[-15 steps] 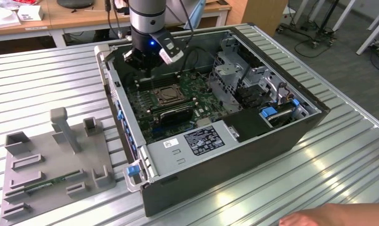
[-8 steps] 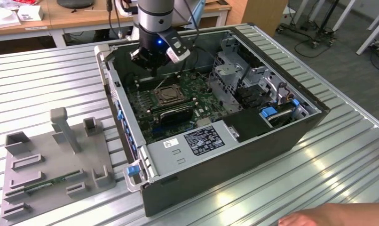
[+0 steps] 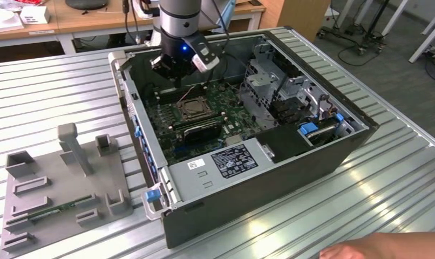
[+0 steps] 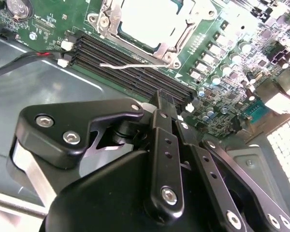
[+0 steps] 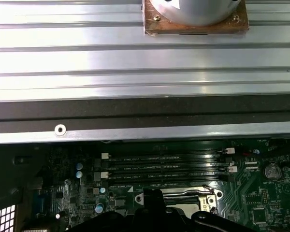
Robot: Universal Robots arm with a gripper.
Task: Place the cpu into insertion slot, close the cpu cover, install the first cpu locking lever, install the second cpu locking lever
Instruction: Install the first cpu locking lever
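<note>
In the exterior view, a person's hand point(image 3: 376, 251) is resting at the lower right edge, and a grey fixture point(image 3: 59, 183) is lying at lower left. Past them the open computer case point(image 3: 275, 172) is sitting mid-frame, its insertion slot point(image 3: 192, 109) left of centre. The cpu point(image 4: 145, 19) is sitting in that slot, showing as a flat pale square framed by the silvery cpu cover point(image 4: 135, 48) lying over it. A thin wire locking lever point(image 4: 121, 65) is sticking out over the memory slots point(image 4: 150, 82). Farther back, at upper centre, the gripper point(image 3: 174, 75) is hovering, jaws pressing together on nothing.
</note>
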